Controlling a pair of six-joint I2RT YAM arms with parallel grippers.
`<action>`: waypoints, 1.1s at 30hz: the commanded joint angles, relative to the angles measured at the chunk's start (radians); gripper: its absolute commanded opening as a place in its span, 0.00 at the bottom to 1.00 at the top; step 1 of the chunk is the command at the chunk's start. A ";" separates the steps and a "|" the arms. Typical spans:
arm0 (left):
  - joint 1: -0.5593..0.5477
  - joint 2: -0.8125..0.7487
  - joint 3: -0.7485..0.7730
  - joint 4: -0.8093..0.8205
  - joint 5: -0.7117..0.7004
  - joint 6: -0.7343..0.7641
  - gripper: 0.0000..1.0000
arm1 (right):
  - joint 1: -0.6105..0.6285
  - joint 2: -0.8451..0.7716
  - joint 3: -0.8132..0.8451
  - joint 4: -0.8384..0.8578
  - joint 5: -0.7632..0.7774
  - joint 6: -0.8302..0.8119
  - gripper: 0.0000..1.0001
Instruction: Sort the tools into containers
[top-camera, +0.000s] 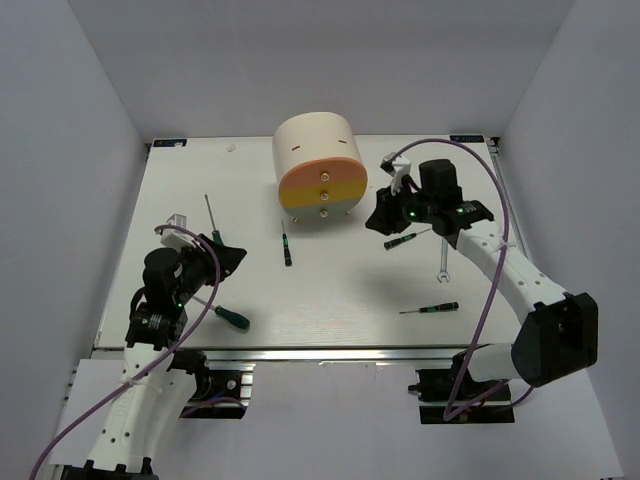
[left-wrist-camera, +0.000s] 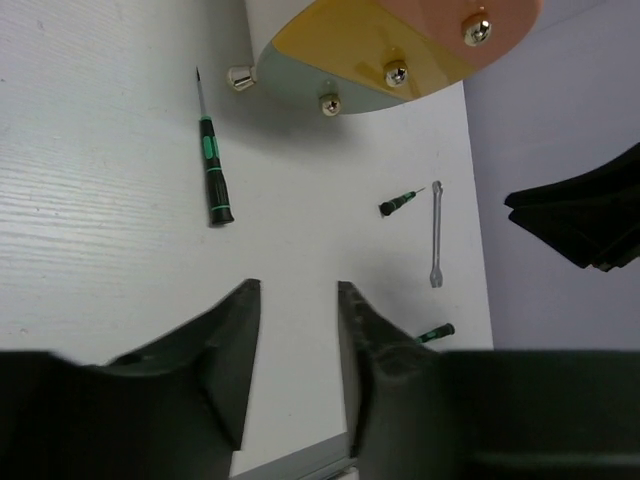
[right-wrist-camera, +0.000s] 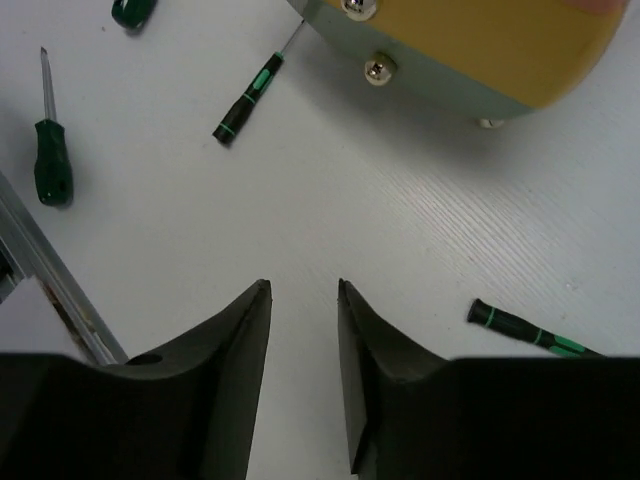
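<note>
Both hover empty: the left tool and the right tool, jaws narrowly parted above the worktop. A small screwdriver, the big green-handled screwdriver and the spanner lie loose on it. The drawers look shut, so sorting seems not yet started.

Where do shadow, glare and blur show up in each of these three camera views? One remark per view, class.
Top external: soft, even light; the cream cylinder-shaped cabinet throws only a faint shadow on the white table. Left wrist: small glints on the brass knobs; the black fingers of the left gripper look near-featureless. Right wrist: grey shadow under the cabinet; the right gripper looks soft-edged.
</note>
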 joint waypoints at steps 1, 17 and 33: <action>0.002 -0.003 0.002 0.008 -0.021 -0.029 0.50 | 0.072 0.034 0.047 0.164 0.130 0.305 0.42; 0.002 0.006 0.008 -0.015 -0.056 -0.036 0.71 | 0.194 0.409 0.404 0.236 0.371 0.754 0.63; 0.002 0.011 -0.002 0.005 -0.053 -0.028 0.71 | 0.197 0.472 0.480 0.273 0.438 0.810 0.48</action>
